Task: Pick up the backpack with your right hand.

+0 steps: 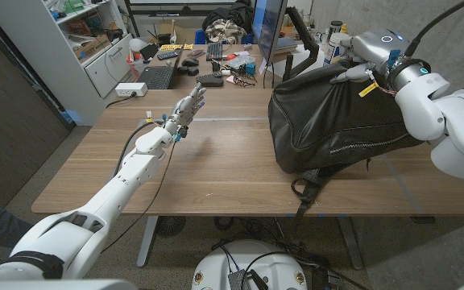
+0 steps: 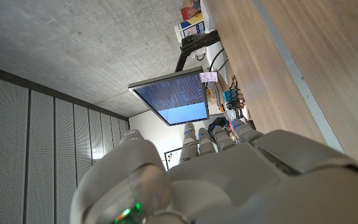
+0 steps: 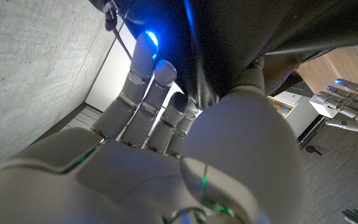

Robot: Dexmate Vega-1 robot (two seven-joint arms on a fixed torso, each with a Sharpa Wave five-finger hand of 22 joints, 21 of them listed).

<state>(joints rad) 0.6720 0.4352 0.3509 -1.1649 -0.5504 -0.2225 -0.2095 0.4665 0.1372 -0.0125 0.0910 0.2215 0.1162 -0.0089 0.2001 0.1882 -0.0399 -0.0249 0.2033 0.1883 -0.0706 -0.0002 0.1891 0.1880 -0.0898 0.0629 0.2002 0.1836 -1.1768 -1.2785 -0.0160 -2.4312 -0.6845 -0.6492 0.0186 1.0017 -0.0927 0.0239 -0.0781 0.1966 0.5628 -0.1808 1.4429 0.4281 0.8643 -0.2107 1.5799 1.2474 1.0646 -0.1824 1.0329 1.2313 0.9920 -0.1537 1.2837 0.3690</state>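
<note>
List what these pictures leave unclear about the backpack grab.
- Head view: the right hand sits on top of the backpack; whether its fingers close on a handle is too small to tell.
- Right wrist view: the dark bag is so close and dim that no grip can be made out.
- Head view: the bag's far side is hidden by its own bulk.
</note>
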